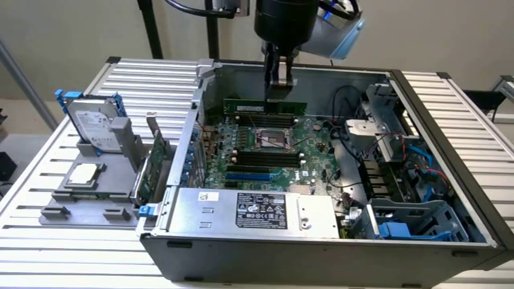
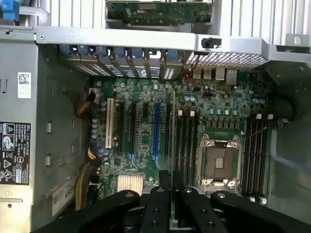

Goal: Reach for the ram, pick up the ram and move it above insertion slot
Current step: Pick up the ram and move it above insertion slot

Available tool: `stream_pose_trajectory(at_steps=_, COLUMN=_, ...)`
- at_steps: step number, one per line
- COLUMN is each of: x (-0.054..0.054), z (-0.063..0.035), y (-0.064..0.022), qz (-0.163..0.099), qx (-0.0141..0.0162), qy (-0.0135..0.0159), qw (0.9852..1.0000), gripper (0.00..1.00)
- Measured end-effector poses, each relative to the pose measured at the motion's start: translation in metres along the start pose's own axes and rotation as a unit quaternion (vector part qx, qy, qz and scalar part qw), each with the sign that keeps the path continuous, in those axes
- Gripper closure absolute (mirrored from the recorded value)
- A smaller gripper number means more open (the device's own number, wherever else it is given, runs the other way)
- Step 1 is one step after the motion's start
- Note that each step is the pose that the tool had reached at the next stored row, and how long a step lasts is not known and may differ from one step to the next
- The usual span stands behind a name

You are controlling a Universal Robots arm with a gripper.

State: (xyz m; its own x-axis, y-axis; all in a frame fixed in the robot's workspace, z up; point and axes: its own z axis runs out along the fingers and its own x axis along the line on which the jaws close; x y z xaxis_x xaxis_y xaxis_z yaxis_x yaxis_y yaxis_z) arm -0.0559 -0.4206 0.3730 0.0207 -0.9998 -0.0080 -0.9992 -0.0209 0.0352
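The gripper [image 1: 278, 84] hangs over the open computer case [image 1: 449, 114] with its fingers closed on the top edge of the ram [image 1: 265, 107], which hangs level, long side horizontal, above the motherboard [image 1: 265, 150]. A small white label sits on the ram's face, left of the fingers in the exterior view; its print is too small to read. In the wrist view the ram [image 2: 173, 131] appears edge-on as a thin line running out from between the black fingers [image 2: 154, 208], lying over the board just beside the black memory slots [image 2: 187, 145] and the blue slot [image 2: 156, 128].

Directly under the gripper, a little past the ram, sits the bare metal processor socket [image 2: 217, 162], with a second bank of memory slots [image 2: 255, 155] on its far side. Toward the exterior view's near edge of the case lies the grey power supply [image 1: 249, 211], carrying a black label with white certification marks and a smaller white barcode sticker; none of the text can be read. A grey drive cage [image 1: 410, 226] with blue latches fills the case's near corner on the exterior view's right.

Outside the case, well to the exterior view's left of the gripper, a grey holder [image 1: 88, 192] on the slatted table [image 1: 48, 241] carries a hard drive [image 1: 95, 123] standing upright in a blue frame, a processor [image 1: 83, 174] lying flat, and an expansion card [image 1: 153, 165] standing on edge against the case wall.
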Motion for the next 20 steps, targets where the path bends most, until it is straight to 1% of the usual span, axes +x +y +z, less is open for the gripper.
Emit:
stream_pose_trajectory(at_steps=2, x=-0.002, z=0.0016, y=-0.0054, qz=0.001, qx=0.0000, qy=0.0000, qw=1.0000, gripper=0.86)
stream_pose_trajectory(at_steps=8, x=-0.006, z=0.0015, y=-0.0209, qz=0.006, qx=0.0000, qy=0.0000, qw=1.0000, gripper=0.86)
stream_pose_trajectory(at_steps=11, x=-0.008, z=0.0013, y=-0.0266, qz=0.009, qx=0.0000, qy=0.0000, qw=1.0000, gripper=0.86)
stream_pose_trajectory(at_steps=13, x=-0.008, z=0.0012, y=-0.0280, qz=0.010, qx=-0.0006, qy=0.0000, qw=1.0000, gripper=0.86)
stream_pose_trajectory(at_steps=20, x=-0.008, z=0.0012, y=-0.0280, qz=0.010, qx=-0.0007, qy=-0.0001, qw=1.0000, gripper=0.86)
